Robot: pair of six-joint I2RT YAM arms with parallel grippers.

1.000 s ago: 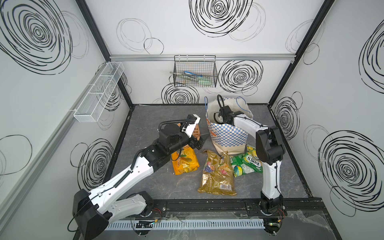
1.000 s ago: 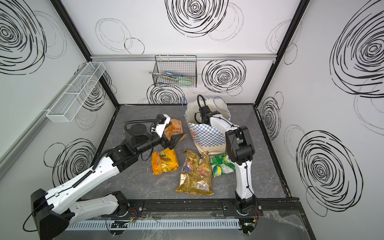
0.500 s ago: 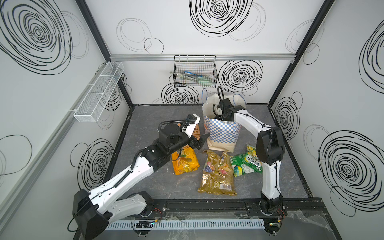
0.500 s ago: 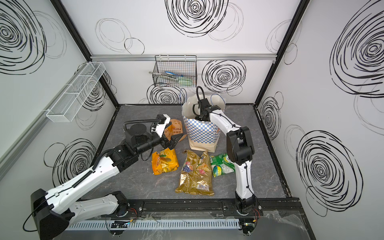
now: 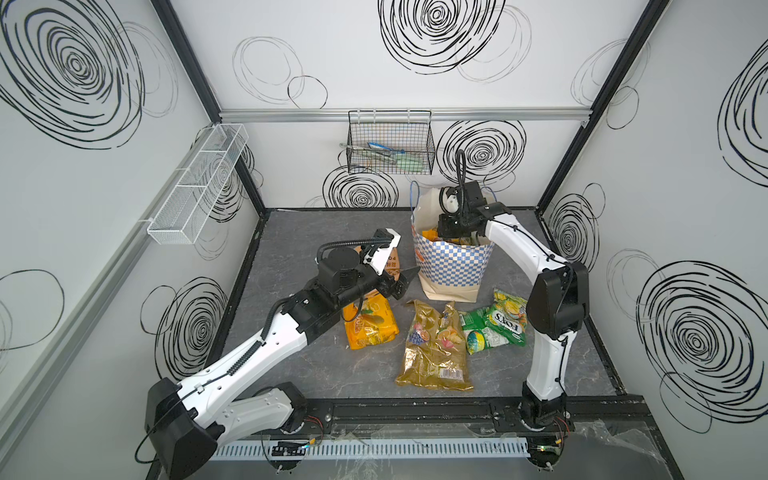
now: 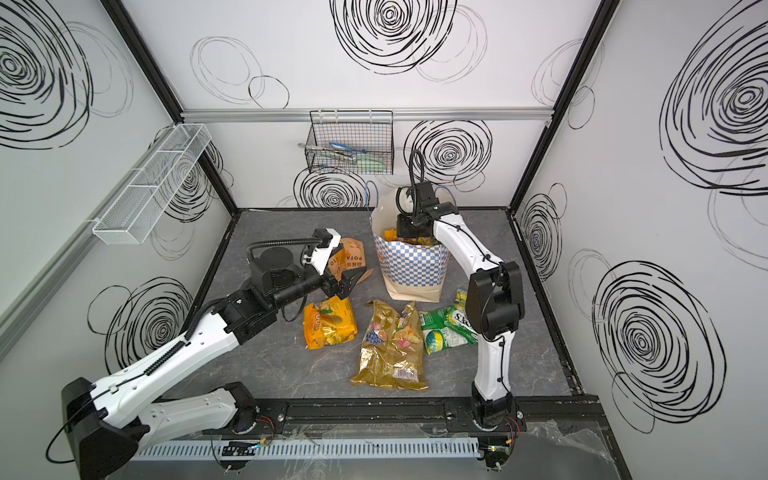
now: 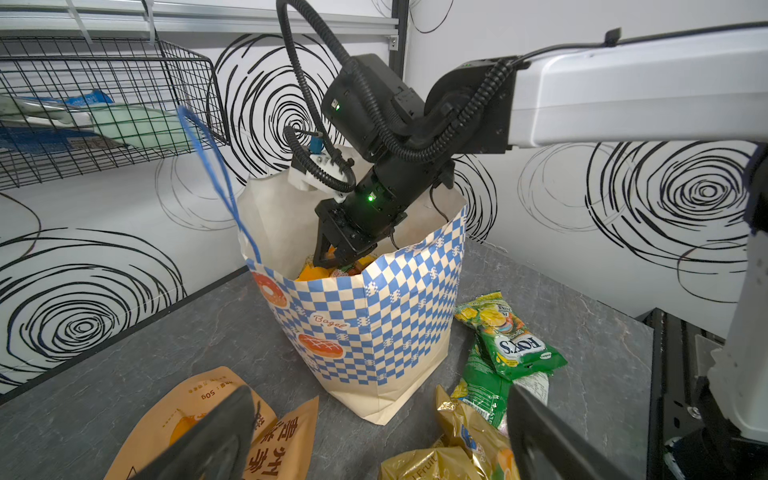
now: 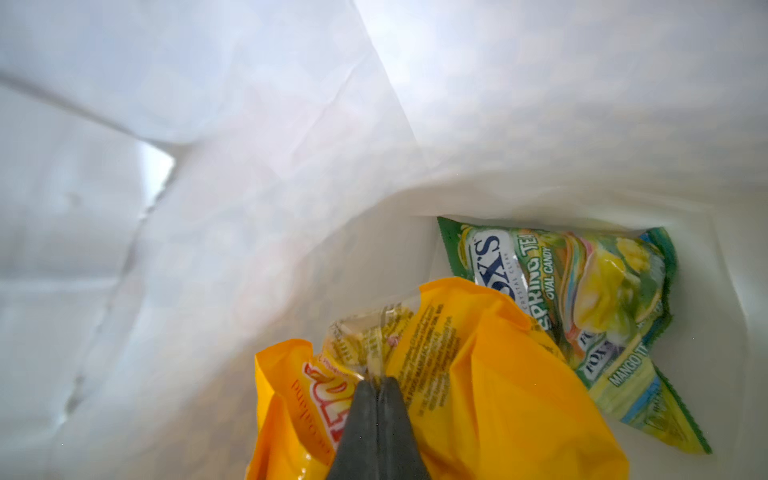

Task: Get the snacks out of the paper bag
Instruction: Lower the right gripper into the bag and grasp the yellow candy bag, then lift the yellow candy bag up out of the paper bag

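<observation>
The paper bag [image 5: 451, 266] [image 6: 411, 266] [image 7: 374, 324] stands upright at the back of the table. My right gripper [image 8: 376, 382] [image 7: 330, 259] reaches down into it and is shut on an orange-yellow snack packet [image 8: 490, 374]. A green Fox's bag [image 8: 582, 282] lies under that packet, inside the paper bag. On the table lie an orange-yellow packet [image 5: 370, 326], a large gold packet [image 5: 434, 353], green Fox's bags [image 5: 498, 324] and a tan potato bag [image 6: 349, 257]. My left gripper [image 5: 405, 280] [image 7: 378, 440] hangs open and empty, just left of the bag's base.
A black wire basket [image 5: 390, 145] with tools hangs on the back wall above the bag. A white mesh shelf [image 5: 199, 183] is fixed to the left wall. The black base rail [image 5: 415, 409] runs along the table's front edge.
The right gripper's jaws have closed on the orange-yellow packet inside the bag. The paper bag, leaning before, now stands more upright. The left arm has stayed where it was.
</observation>
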